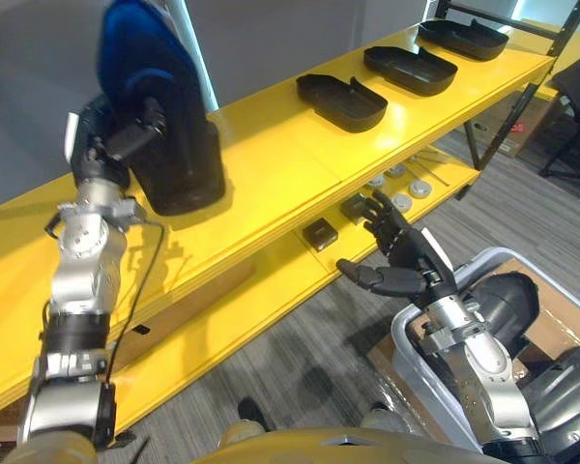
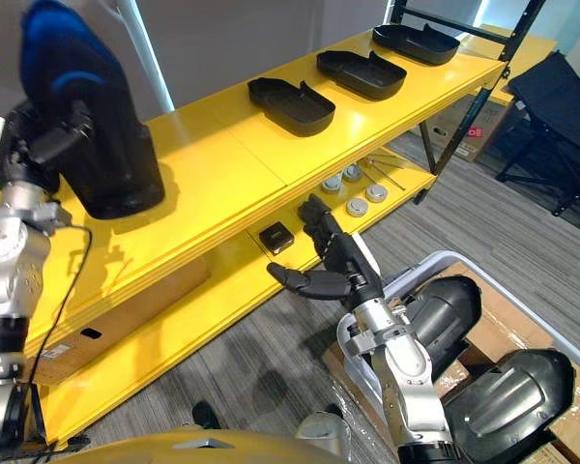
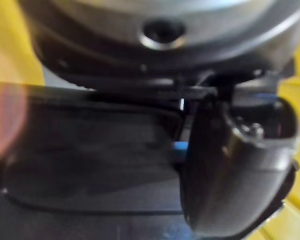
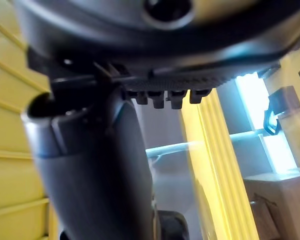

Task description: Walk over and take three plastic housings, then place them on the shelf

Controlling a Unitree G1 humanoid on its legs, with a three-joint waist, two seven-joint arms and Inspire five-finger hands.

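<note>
A large black plastic housing [image 1: 169, 145] with a blue inside is held up in the air over the top board of the yellow shelf [image 1: 271, 184]. My left hand [image 1: 111, 135] is shut on its left edge, and its thumb [image 3: 235, 170] lies against the housing's dark wall [image 3: 90, 160]. Three more black housings [image 1: 341, 101], [image 1: 411, 69], [image 1: 462, 39] lie in a row further right on the same board. Lower down, my right hand [image 1: 401, 256] hangs open and holds nothing, in front of the lower board. More dark housings [image 2: 445, 309] lie in a grey bin [image 1: 420, 372] beneath it.
The lower shelf board carries small black boxes [image 1: 320, 233] and several round silver discs [image 1: 411, 188]. A black shelf post [image 1: 478, 145] stands at the right end, with a dark chair [image 2: 561, 106] beyond it. The bin sits on cardboard [image 2: 561, 319] on the grey floor.
</note>
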